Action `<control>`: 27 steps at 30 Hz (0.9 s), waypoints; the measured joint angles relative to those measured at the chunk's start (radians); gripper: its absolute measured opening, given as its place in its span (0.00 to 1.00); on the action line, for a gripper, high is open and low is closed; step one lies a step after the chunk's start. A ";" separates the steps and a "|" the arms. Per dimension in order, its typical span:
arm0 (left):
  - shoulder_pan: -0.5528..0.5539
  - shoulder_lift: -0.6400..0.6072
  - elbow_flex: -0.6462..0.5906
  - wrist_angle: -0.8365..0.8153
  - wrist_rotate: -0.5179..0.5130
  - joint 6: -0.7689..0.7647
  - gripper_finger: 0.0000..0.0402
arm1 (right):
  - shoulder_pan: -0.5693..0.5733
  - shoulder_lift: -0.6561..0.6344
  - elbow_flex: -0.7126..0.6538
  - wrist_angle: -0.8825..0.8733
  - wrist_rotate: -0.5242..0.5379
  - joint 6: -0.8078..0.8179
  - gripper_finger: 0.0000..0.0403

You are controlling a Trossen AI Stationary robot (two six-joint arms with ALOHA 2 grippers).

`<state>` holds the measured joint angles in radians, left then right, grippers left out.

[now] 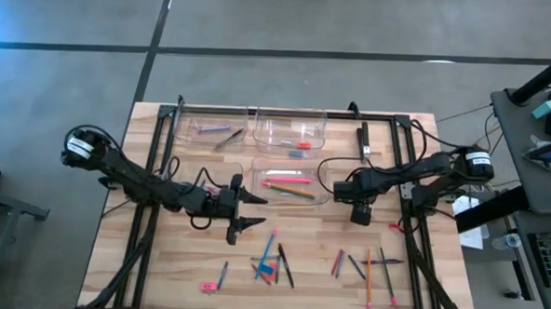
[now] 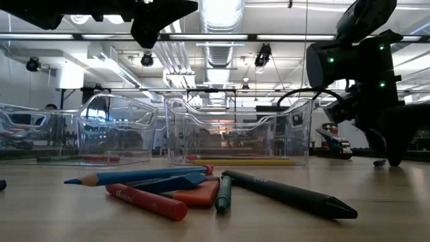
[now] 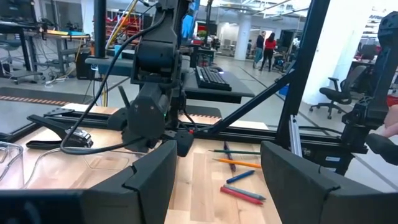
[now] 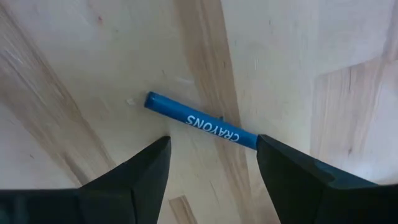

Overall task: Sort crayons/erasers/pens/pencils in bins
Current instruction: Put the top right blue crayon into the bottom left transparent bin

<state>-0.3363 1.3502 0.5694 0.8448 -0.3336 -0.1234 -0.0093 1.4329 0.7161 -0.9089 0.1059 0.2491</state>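
My right gripper (image 1: 360, 214) points down at the table to the right of the pencil bin (image 1: 291, 186). In the right wrist view it (image 4: 212, 149) is open, with a blue crayon (image 4: 202, 120) lying flat on the wood between its fingers. My left gripper (image 1: 252, 212) hovers open and empty left of that bin, fingers level and pointing to the table's right (image 3: 217, 149). Two far bins hold pens (image 1: 211, 129) and erasers (image 1: 295, 132). Loose pencils, crayons and pens lie in a pile (image 1: 271, 261) and a second group (image 1: 368, 266) near the table's near edge.
A black frame rail (image 1: 287, 109) runs along the far side and down both sides of the table. A black-and-silver bar (image 1: 364, 137) lies right of the eraser bin. A pink piece (image 1: 212, 287) sits near the near edge. Bare wood lies between the bins and the piles.
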 joint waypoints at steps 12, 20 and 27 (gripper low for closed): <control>-0.001 0.002 0.001 -0.002 0.000 0.000 0.54 | -0.001 -0.024 0.036 0.012 0.029 -0.086 0.57; 0.000 0.003 0.001 -0.002 0.007 -0.001 0.54 | -0.025 -0.009 0.031 0.005 0.028 -0.093 0.57; 0.000 0.003 0.001 -0.002 0.008 -0.001 0.54 | -0.082 -0.065 0.048 0.000 0.026 -0.093 0.57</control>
<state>-0.3367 1.3533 0.5701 0.8433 -0.3252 -0.1246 -0.0910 1.3684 0.7644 -0.9086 0.1318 0.1562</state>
